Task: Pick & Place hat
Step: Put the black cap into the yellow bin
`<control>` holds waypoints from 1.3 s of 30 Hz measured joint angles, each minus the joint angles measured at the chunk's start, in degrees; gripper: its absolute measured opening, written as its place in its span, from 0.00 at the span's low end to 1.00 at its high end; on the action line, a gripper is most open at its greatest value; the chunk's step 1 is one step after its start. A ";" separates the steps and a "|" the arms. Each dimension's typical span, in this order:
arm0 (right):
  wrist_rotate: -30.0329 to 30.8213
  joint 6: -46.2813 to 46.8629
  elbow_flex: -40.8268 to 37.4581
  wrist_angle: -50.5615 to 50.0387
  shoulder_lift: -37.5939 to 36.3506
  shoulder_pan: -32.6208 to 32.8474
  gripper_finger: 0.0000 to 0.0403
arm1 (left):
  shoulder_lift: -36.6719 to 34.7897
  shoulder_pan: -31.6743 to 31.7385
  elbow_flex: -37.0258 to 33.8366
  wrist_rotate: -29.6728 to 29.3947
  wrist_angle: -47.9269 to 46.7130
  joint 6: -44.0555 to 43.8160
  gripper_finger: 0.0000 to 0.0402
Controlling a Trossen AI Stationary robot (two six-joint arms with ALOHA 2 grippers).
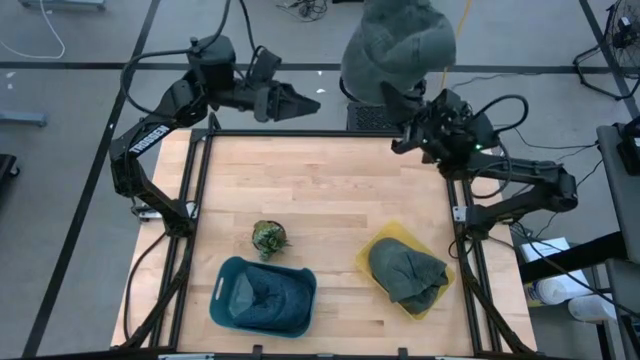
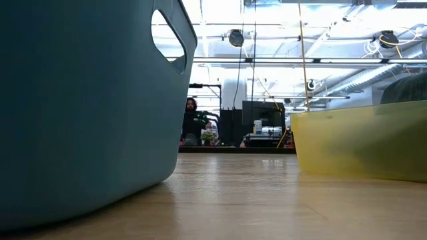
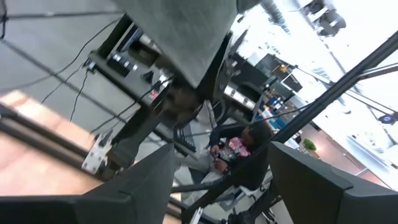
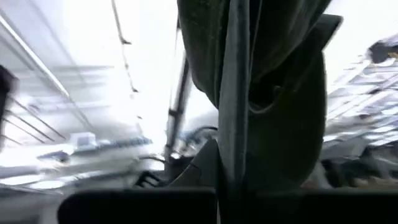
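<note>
A grey-green hat (image 1: 398, 48) is held high above the table's far edge, close under the high camera. My right gripper (image 1: 408, 108) is shut on it, and the hat fills the right wrist view (image 4: 261, 81). My left gripper (image 1: 300, 102) is open and empty beyond the far left edge, pointing toward the hat, which shows in its wrist view (image 3: 180, 37). A second grey-green hat (image 1: 405, 272) lies in a yellow tray (image 1: 368, 250) at the near right. A teal basket (image 1: 228, 280) at the near left holds dark cloth (image 1: 265, 295). My right gripper pinches a bunched fold of the hat's cloth (image 4: 231, 168) between its two fingers (image 4: 137, 205). The hat is lifted clear of the table and everything on it. The fingertips show in front of the hat in the high view.
A small green ball-like thing (image 1: 268, 237) lies on the wood between basket and table middle. In the low view the basket wall (image 2: 80, 100) stands near left and the yellow tray (image 2: 360, 143) right. A person (image 2: 193, 123) sits far behind the table. Black frame rails (image 1: 205, 160) edge the table.
</note>
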 joint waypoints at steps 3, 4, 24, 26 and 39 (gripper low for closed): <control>-0.84 2.30 0.00 5.64 2.25 0.00 0.00 | 0.00 -0.02 0.00 -0.01 3.22 -0.07 0.69; -0.85 3.05 0.00 7.47 2.98 -0.02 0.00 | 0.00 -0.02 0.00 -0.02 4.43 -0.21 0.70; -5.22 4.14 12.02 9.73 15.21 2.40 0.00 | 0.00 -0.24 0.00 -5.78 12.44 0.78 0.74; -5.20 4.14 12.02 9.65 15.28 2.39 0.00 | 0.00 -0.49 0.00 -4.90 12.46 1.45 0.72; -5.22 3.96 12.02 9.14 15.22 2.58 0.00 | 0.02 -1.05 0.00 -4.39 12.04 0.91 0.25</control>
